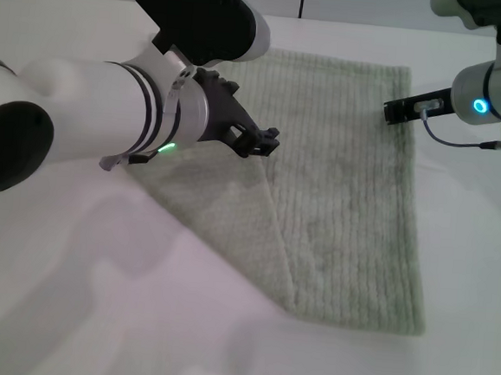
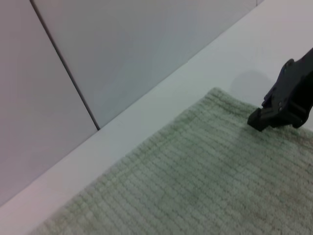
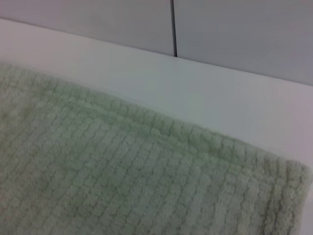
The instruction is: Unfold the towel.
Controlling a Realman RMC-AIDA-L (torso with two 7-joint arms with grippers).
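The pale sage-green towel (image 1: 345, 204) lies on the white table, and its left part is folded over as a triangular flap (image 1: 231, 212) with the crease running toward the near edge. My left gripper (image 1: 261, 142) hovers just above the flap's far end with its fingers wide apart, holding nothing. My right gripper (image 1: 395, 111) is at the towel's far right edge near the corner. It also shows in the left wrist view (image 2: 258, 120), where its closed tip touches the towel (image 2: 195, 176). The right wrist view shows the towel's hemmed corner (image 3: 146, 161).
The white table (image 1: 471, 257) runs around the towel on all sides. A grey panelled wall (image 2: 122, 49) stands right behind the towel's far edge. A cable (image 1: 462, 143) hangs under my right wrist.
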